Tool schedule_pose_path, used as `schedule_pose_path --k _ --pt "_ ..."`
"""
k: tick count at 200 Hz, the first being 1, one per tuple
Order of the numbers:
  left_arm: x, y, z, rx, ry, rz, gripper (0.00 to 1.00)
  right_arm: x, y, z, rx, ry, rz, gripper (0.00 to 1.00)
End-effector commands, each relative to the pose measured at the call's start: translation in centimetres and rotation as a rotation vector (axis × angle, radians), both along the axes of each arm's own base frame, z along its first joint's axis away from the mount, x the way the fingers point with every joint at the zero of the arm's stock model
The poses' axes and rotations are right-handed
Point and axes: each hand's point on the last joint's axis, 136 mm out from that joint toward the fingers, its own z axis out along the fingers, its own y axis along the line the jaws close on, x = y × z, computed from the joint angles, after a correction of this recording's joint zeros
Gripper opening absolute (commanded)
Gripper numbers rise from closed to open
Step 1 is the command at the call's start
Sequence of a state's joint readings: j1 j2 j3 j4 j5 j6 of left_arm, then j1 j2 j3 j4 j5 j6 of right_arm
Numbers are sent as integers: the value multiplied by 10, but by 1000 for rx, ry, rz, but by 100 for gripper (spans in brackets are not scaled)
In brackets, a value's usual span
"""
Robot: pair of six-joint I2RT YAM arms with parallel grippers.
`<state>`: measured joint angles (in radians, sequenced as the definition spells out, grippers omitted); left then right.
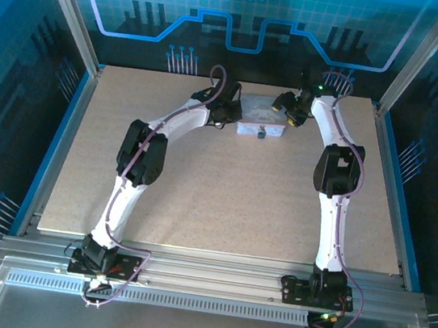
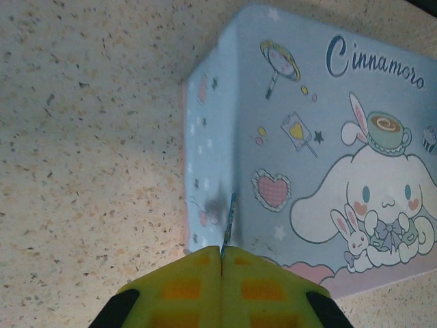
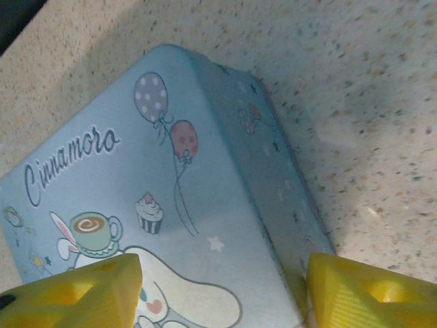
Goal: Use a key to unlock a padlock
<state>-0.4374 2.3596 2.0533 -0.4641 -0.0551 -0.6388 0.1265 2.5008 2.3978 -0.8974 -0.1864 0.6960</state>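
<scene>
A thin grey key (image 2: 231,217) sticks out edge-on from between the yellow fingers of my left gripper (image 2: 222,258), which is shut on it. The key's tip hovers over the left edge of the pale blue cartoon tin (image 2: 321,116). From above, the left gripper (image 1: 228,113) is at the tin's left end and the right gripper (image 1: 286,108) at its right end. A tiny dark padlock (image 1: 262,134) hangs at the middle of the tin's near side. My right gripper (image 3: 222,294) stands open above the lid; one fingertip (image 3: 369,290) is beside the tin's right edge.
The tin (image 1: 260,117) lies at the back middle of the speckled table (image 1: 221,205). Blue rails border the table left and right, and a metal frame runs along the near edge by the arm bases.
</scene>
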Motion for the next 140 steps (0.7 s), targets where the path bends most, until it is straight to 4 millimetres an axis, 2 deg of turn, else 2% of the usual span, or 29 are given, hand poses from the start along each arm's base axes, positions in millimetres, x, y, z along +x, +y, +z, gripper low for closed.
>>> schedule_pose_path --k 1,49,73,84,86,89,140 --pt "-5 -10 -1 -40 37 -32 0 -10 30 2 51 13 82 63" --pt "-22 -18 -3 -56 50 -93 0 -33 50 0 34 24 164 57" --pt "-43 -15 -6 -45 59 -110 0 -52 59 -2 28 36 197 56" --pt "-54 -12 -8 -42 65 -116 0 -63 62 -12 26 57 205 55" --pt "-56 -12 -9 -42 66 -117 0 -65 63 -4 29 42 208 55" --pt "-59 -10 -9 -41 66 -116 0 -68 63 -2 30 39 211 55" --pt "-108 8 -7 -24 62 -150 0 -120 76 -3 14 53 268 55"
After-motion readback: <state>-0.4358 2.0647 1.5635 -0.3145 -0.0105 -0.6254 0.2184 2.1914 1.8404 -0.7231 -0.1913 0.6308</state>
